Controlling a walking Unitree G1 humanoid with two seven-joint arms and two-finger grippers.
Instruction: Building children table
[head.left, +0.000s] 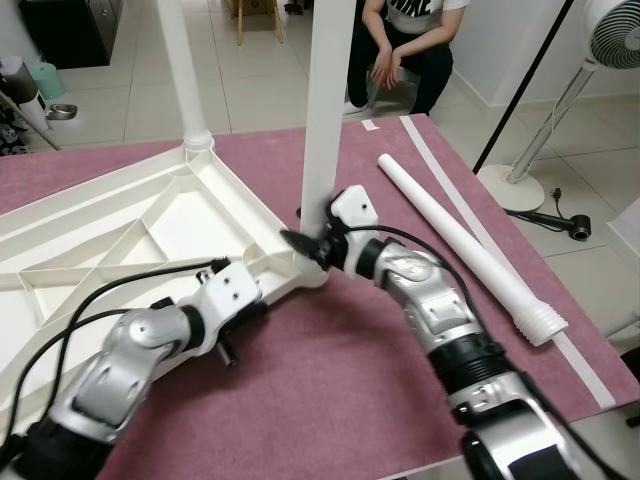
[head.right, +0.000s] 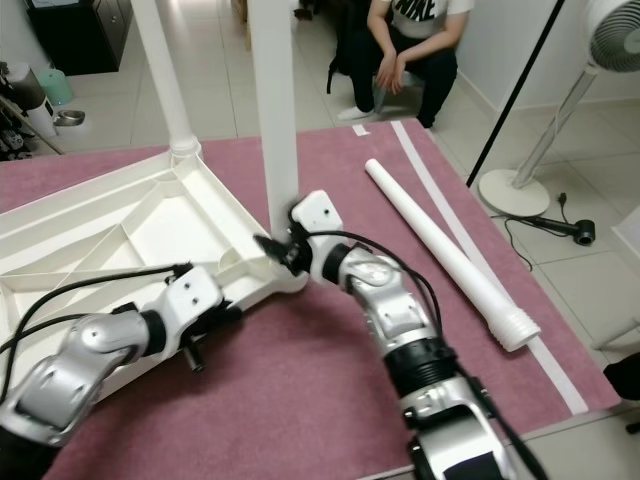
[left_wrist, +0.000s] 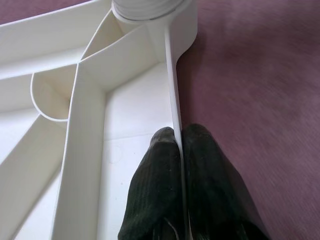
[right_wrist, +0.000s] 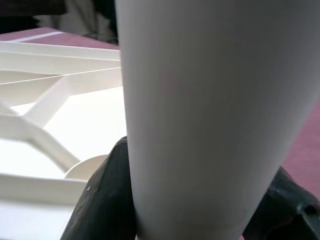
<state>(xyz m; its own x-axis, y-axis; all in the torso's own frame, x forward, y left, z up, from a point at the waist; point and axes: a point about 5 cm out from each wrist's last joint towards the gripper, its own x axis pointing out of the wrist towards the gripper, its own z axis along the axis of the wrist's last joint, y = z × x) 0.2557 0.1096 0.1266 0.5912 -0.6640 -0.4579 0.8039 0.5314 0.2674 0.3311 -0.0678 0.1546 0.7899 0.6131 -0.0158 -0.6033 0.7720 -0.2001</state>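
The white tabletop (head.left: 150, 225) lies upside down on the maroon mat (head.left: 340, 380). At its near corner stands an upright leg (head.left: 325, 110), which the right tool (head.left: 312, 243) is grasping near the base. The left tool (left_wrist: 179, 150) is clenched on the tabletop's rim beside that corner. A loose leg (head.left: 470, 245) lies on the mat well right of the tabletop; beyond it sits a person (head.left: 405, 45).
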